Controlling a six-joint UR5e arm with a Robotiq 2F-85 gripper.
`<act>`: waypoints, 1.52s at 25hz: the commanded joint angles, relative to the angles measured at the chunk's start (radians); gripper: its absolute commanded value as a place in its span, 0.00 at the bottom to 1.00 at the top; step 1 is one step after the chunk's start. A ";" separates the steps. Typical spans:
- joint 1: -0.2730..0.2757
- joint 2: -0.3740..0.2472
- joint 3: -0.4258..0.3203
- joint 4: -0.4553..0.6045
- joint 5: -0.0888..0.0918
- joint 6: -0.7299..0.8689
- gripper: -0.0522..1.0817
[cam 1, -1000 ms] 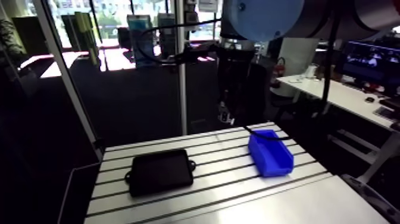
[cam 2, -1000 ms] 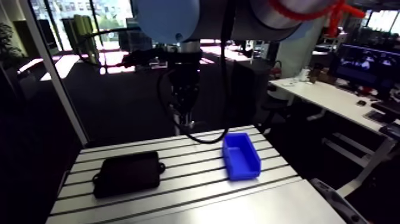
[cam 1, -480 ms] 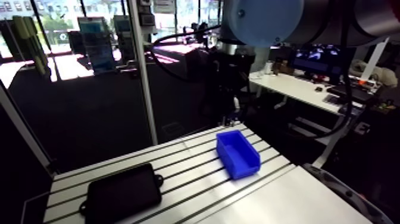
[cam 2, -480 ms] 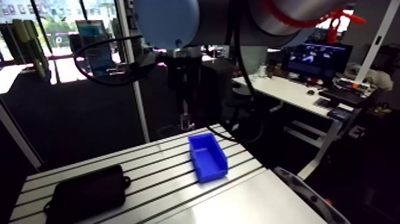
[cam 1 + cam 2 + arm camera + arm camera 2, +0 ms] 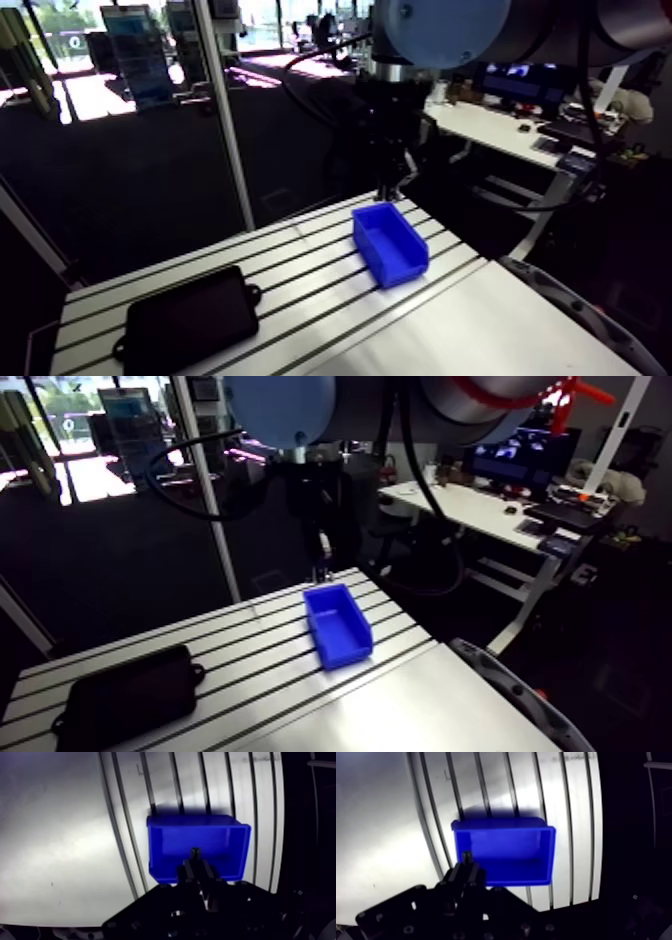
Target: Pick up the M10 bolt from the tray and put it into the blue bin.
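Arm view: gripper (image 5: 390,188), earlier beside the blue bin (image 5: 390,243), is now hanging over it; tray (image 5: 188,312) is lying well apart. Wrist view: jaws are pinching a dark stub, presumably the M10 bolt (image 5: 196,852), above the bin; release is falling due.

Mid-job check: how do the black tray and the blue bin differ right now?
The tray is black; the blue bin is bright blue. The tray is flat and low, with small tabs at its ends; the blue bin has tall walls. The blue bin lies under the gripper; the tray lies apart, toward the table's other end. Both rest on the slotted table.
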 commanded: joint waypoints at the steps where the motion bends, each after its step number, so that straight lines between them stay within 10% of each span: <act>1: -0.022 0.054 -0.008 -0.059 -0.016 -0.004 0.95; 38: -0.037 0.311 -0.006 -0.226 -0.052 0.053 0.94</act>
